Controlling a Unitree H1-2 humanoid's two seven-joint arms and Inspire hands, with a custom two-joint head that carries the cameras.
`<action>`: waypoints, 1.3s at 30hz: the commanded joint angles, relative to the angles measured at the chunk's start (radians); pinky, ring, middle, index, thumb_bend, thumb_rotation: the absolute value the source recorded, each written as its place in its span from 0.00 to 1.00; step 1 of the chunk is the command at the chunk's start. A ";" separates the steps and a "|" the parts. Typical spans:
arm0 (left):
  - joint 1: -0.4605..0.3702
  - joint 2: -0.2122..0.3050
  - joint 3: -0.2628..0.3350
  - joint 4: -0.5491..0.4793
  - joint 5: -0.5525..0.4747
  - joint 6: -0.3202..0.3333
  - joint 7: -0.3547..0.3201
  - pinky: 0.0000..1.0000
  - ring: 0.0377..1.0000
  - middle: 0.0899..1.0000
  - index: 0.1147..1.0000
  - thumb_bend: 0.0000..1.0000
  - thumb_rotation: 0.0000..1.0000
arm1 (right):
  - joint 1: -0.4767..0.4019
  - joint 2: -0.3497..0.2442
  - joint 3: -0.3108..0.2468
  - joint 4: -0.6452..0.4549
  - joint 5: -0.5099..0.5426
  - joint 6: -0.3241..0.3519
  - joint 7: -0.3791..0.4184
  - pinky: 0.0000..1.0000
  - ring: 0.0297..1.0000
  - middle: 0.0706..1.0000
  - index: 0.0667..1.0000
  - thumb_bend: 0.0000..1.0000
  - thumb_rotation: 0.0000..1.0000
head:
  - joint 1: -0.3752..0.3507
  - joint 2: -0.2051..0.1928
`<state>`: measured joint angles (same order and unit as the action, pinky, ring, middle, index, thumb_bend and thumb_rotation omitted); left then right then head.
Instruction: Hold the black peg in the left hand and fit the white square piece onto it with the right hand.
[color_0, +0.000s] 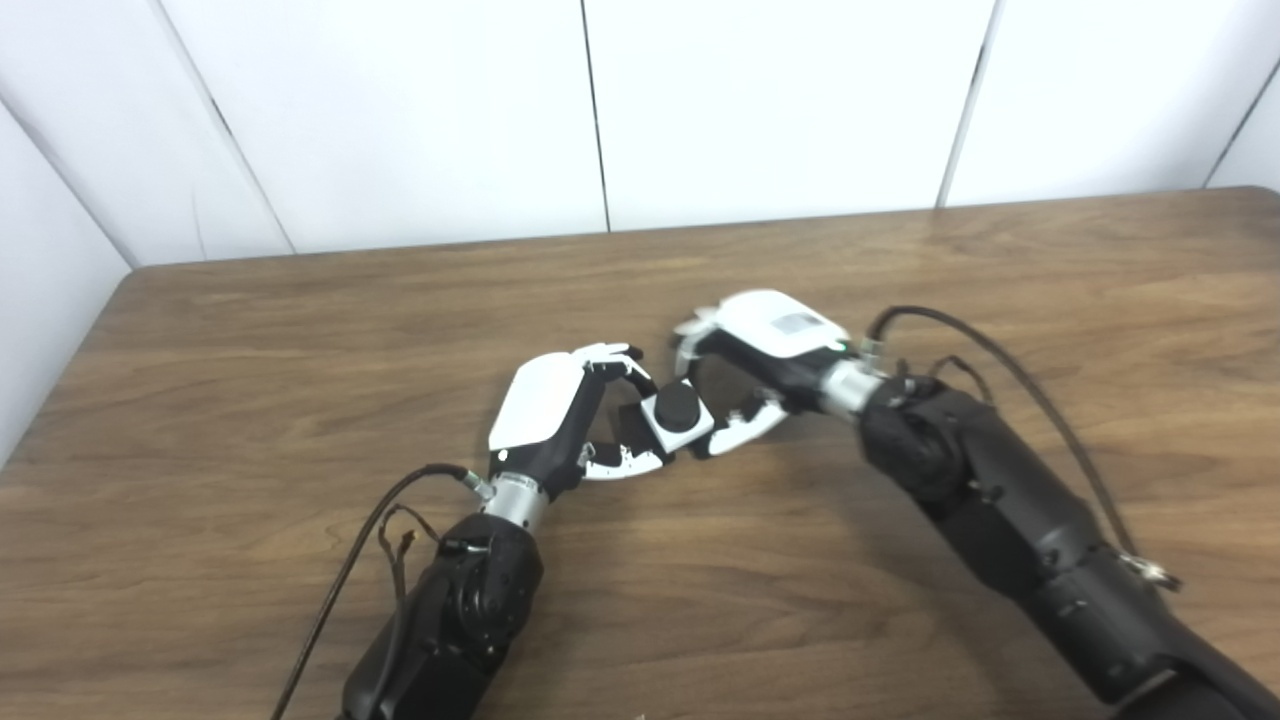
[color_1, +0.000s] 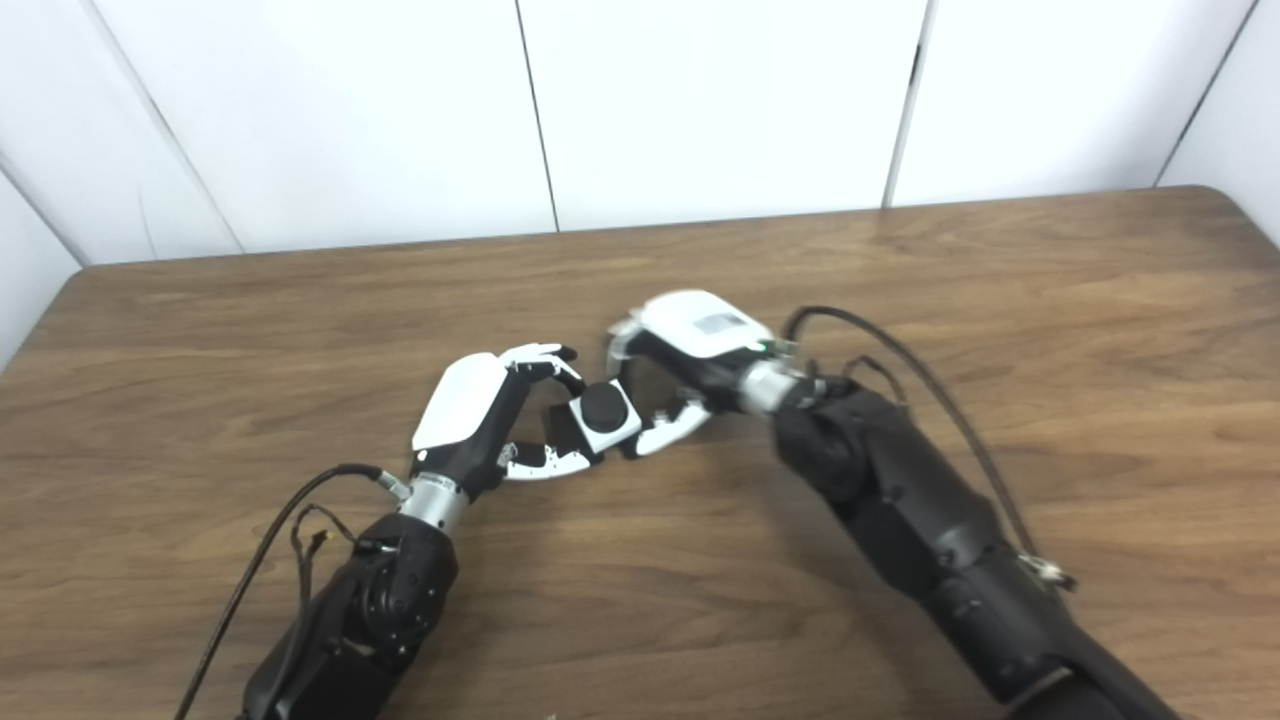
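Observation:
My left hand (color_0: 555, 415) is shut on the black peg (color_0: 630, 428), holding it just above the table near the middle. The white square piece (color_0: 690, 432) sits on the peg, and the peg's round black end (color_0: 678, 405) shows through its hole. My right hand (color_0: 765, 350) reaches in from the right. Its fingers (color_0: 690, 345) sit beyond the piece's far side and its thumb (color_0: 742, 428) is by the near right corner, opening to let go of the piece. The same scene shows in the right eye view, with the piece (color_1: 612, 428) between both hands.
The wooden table (color_0: 300, 320) spreads all around the hands. White wall panels (color_0: 760, 100) stand behind its far edge. Black cables (color_0: 960, 335) loop off both wrists.

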<state>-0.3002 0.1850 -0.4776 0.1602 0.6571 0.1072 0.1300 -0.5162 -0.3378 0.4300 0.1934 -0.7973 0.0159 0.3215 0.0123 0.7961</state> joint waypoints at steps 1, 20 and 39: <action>0.038 0.024 -0.025 0.029 0.034 0.024 -0.077 0.82 0.85 0.80 0.43 0.51 0.09 | 0.018 -0.085 -0.006 0.052 -0.047 0.057 0.037 0.94 0.94 0.89 0.84 0.88 0.36 | -0.001 0.000; 0.041 0.028 -0.024 0.034 0.032 0.013 -0.076 0.81 0.84 0.80 0.43 0.51 0.09 | 0.101 -0.214 -0.194 -0.097 0.084 0.083 -0.042 0.94 0.92 0.87 0.89 0.89 0.28 | -0.023 0.002; 0.046 0.026 -0.016 0.025 0.021 0.009 -0.074 0.79 0.83 0.80 0.43 0.51 0.09 | 0.343 0.038 -0.375 -0.362 0.256 0.070 -0.264 0.63 0.76 0.79 0.77 0.79 0.20 | -0.036 0.002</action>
<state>-0.2937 0.1917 -0.4730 0.1530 0.6575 0.0997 0.1296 -0.1571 -0.3042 0.0721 -0.1205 -0.5539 0.1142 0.1031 -0.0230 0.7977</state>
